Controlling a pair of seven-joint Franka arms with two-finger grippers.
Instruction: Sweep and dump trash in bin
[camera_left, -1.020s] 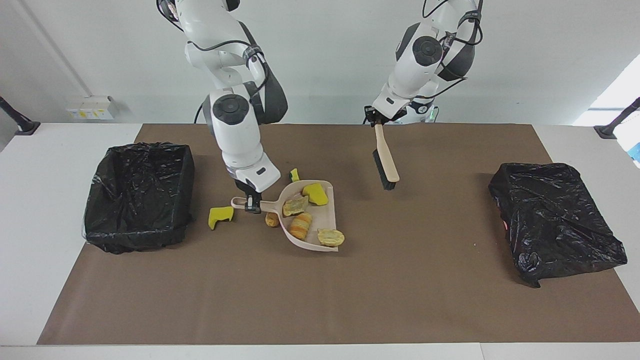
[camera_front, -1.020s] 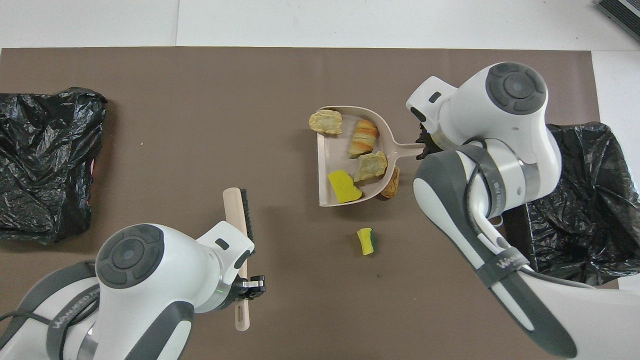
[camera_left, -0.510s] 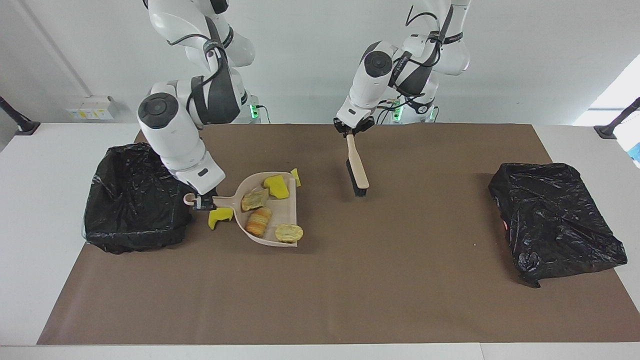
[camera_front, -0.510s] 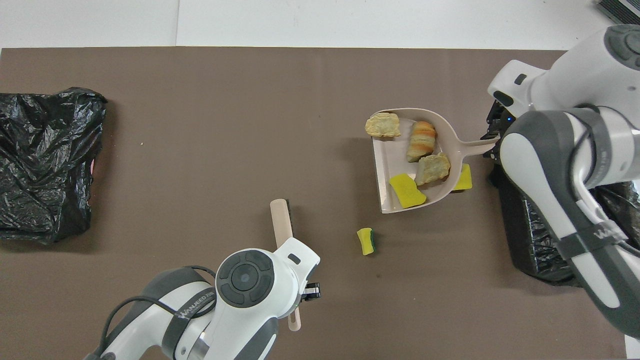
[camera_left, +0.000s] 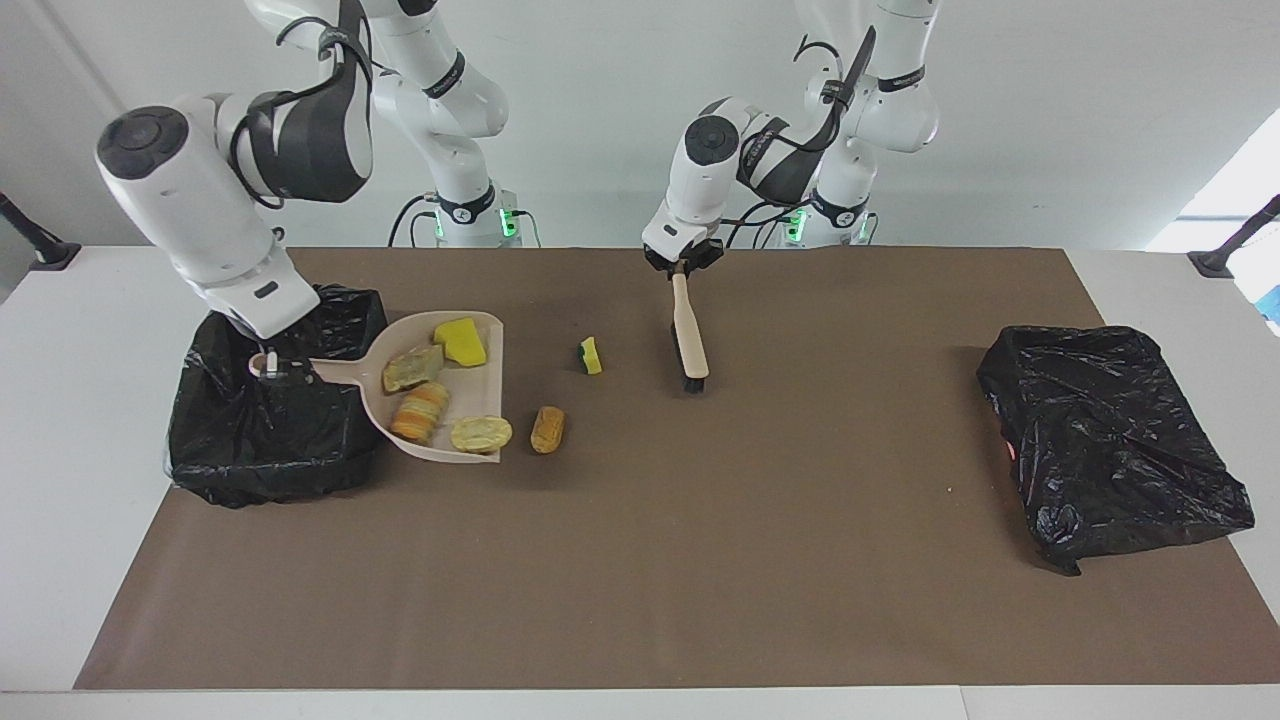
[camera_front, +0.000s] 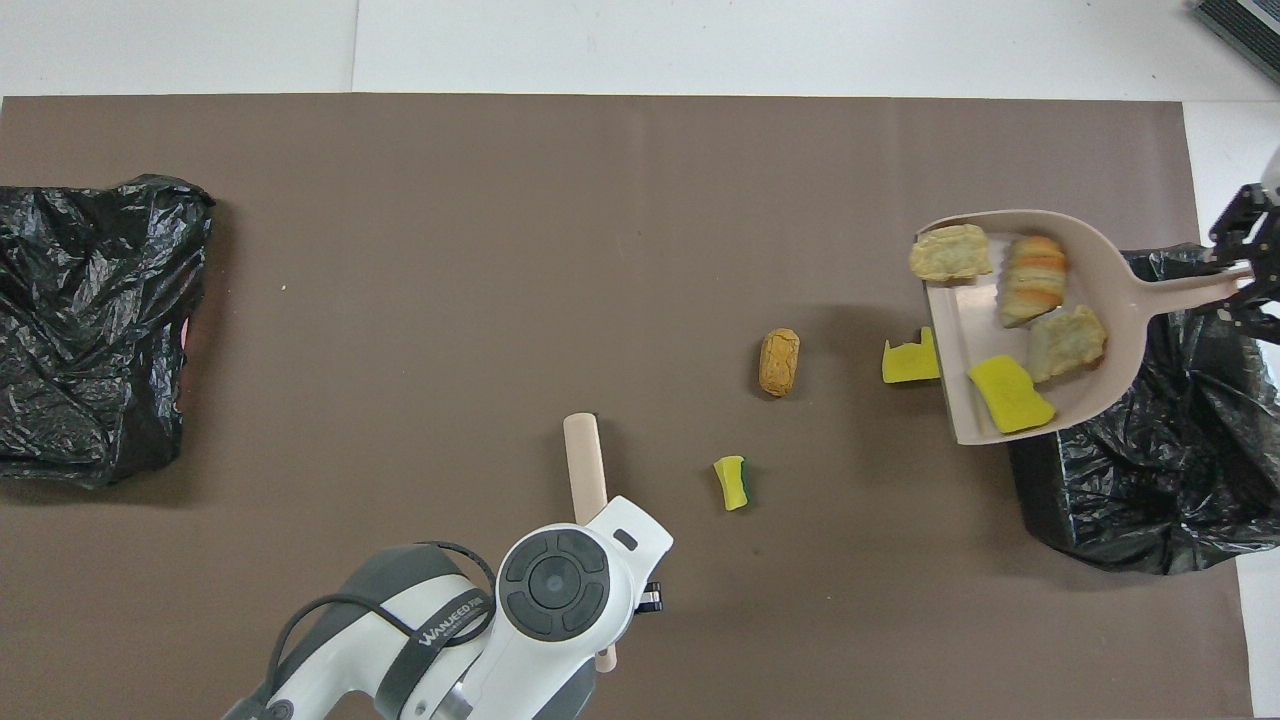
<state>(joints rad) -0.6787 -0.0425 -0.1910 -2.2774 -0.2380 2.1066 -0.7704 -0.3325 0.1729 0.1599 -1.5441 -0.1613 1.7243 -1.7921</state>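
Carrying the dustpan (camera_left: 440, 400) with 4 trash pieces to the bin (camera_left: 270, 400), the right gripper (camera_left: 268, 366) is clamping its handle. 3 pieces are remaining on the table (camera_left: 700, 550). The left gripper (camera_left: 682, 264) is gripping the brush (camera_left: 688, 335).

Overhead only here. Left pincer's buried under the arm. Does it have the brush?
Observer: Yes, the left pincer is shut on the top of the brush, which hangs bristles down.
Operator: Right one's cut off at my edge.
Observer: The right pincer is shut on the handle of the pan, over the bin.
Operator: Pan off the mat?
Observer: Looks lifted. From the facing view it hides the yellow bit you see beside its lip.
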